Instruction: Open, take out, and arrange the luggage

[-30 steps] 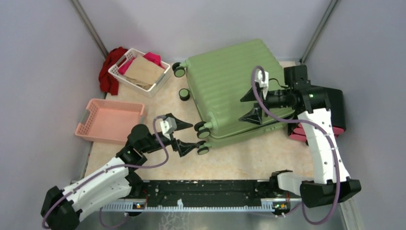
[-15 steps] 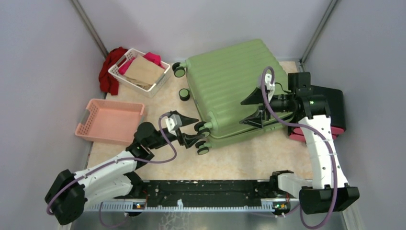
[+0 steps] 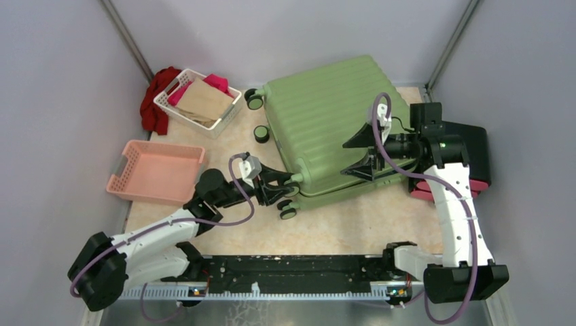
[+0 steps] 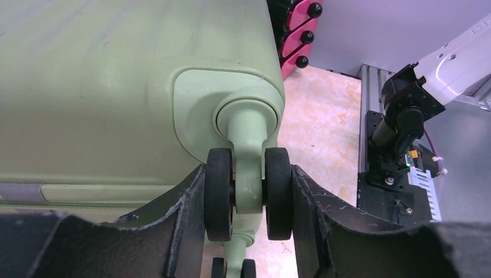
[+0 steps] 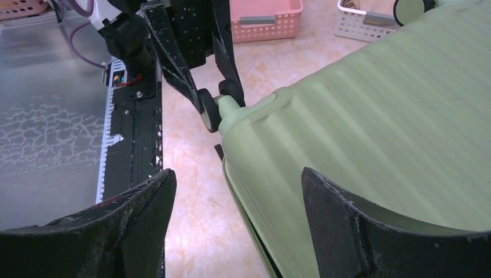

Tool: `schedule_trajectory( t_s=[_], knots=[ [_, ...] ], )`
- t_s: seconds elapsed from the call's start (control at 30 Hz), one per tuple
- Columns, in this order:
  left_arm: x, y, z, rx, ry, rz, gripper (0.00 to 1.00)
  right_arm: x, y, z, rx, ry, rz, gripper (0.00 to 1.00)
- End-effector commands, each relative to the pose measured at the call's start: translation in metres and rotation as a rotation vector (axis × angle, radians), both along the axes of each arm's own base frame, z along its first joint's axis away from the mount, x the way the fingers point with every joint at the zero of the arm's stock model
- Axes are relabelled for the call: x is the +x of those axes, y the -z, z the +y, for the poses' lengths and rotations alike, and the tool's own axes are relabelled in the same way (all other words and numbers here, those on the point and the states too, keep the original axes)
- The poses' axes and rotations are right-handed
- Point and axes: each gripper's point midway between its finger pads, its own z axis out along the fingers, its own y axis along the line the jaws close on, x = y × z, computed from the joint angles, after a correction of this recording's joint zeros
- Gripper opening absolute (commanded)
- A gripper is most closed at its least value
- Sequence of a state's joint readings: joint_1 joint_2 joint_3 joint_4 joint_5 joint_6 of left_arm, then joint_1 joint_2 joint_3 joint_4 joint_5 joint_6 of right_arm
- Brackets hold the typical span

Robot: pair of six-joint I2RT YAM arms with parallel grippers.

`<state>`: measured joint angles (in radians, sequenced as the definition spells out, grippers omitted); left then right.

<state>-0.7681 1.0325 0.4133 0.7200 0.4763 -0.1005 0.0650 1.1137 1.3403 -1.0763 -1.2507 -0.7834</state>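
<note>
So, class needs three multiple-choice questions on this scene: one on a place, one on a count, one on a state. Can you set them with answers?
1. Where on the sage-green ribbed hard-shell suitcase is the left gripper?
A on its lid; B at its far wheels; C around a black-and-green caster wheel at its near corner.
2. How many plastic baskets are on the table?
A one; B two; C four.
3. The suitcase is:
A shut, lying flat; B open wide; C standing upright.

1 C: the left wrist view shows fingers flanking the wheel, touching it.
2 B: one pink plastic basket, one white plastic basket.
3 A: its shells meet at the seam, ribbed side up.
</note>
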Motion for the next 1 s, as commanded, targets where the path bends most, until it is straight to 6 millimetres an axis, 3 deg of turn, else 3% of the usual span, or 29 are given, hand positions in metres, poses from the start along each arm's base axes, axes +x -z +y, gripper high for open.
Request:
schedule_trajectory(
  t_s=[0.0, 0.23, 0.4, 0.67, 0.97],
  knots=[
    [0.012, -0.033, 0.002, -0.041, -0.072, 0.011, 0.00, 0.001, -0.011, -0.001, 0.017, -0.004, -0.056, 0.78],
    [0.050, -0.105, 0.019, -0.160, -0.187, 0.088, 0.00, 0.007, -0.017, -0.009, -0.048, 0.046, -0.092, 0.77],
    [0.086, -0.145, 0.042, -0.310, -0.195, 0.245, 0.00, 0.014, -0.027, -0.019, -0.116, 0.097, -0.147, 0.77],
    [0.132, -0.192, 0.067, -0.449, -0.226, 0.313, 0.00, 0.052, -0.063, -0.051, -0.315, 0.262, -0.340, 0.77],
    [0.172, -0.223, 0.083, -0.527, -0.253, 0.354, 0.00, 0.083, -0.091, -0.077, -0.430, 0.405, -0.512, 0.76]
  ],
)
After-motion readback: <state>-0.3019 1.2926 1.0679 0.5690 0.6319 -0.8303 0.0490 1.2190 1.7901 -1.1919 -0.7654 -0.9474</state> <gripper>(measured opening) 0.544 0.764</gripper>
